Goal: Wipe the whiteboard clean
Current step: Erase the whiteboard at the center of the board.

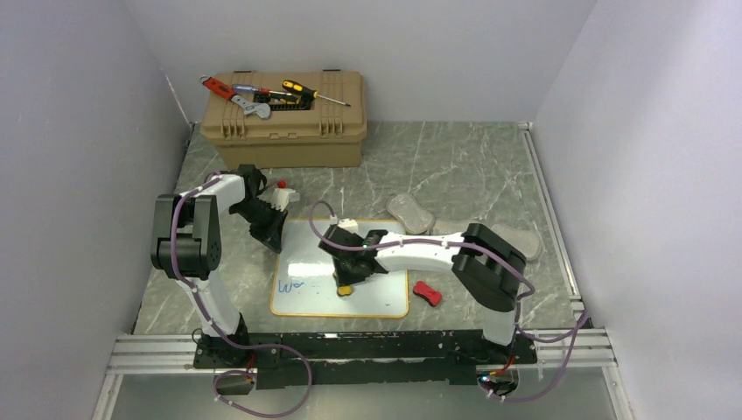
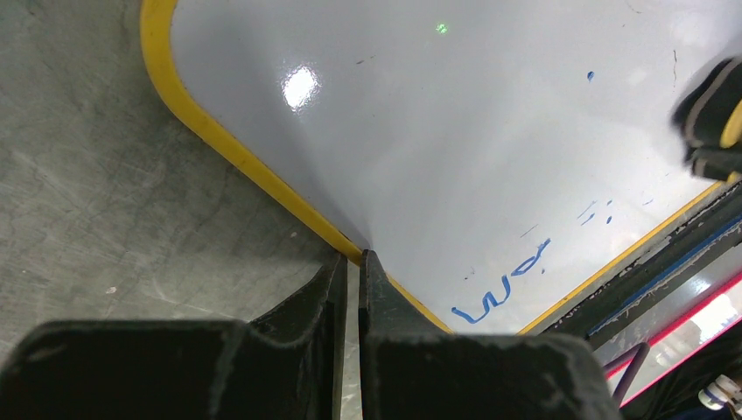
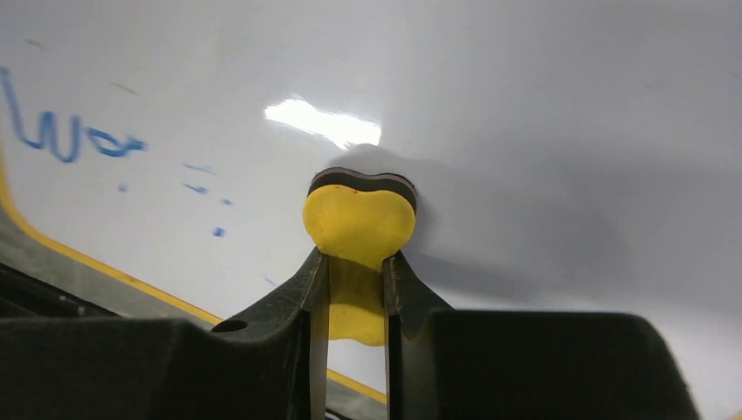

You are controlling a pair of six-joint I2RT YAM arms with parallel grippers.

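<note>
The whiteboard [image 1: 376, 293] lies flat on the table between the arms, white with a thin yellow-orange frame. Blue handwriting [image 1: 290, 286] sits near its front left corner; it also shows in the left wrist view [image 2: 499, 293] and the right wrist view [image 3: 52, 136], with small blue specks beside it. My right gripper [image 3: 354, 262] is shut on a yellow eraser [image 3: 359, 219] with a black pad, pressed on the board right of the writing; the eraser [image 1: 346, 288] also shows from above. My left gripper [image 2: 353, 258] is shut, its tips resting on the board's left frame edge [image 2: 262, 179].
A tan toolbox [image 1: 284, 131] stands at the back left with screwdrivers and a wrench on top. A small red object [image 1: 427, 293] lies right of the board. Three grey oblong objects [image 1: 409, 213] [image 1: 521, 236] lie behind and right. A red-capped white item [image 1: 282, 194] sits by the left wrist.
</note>
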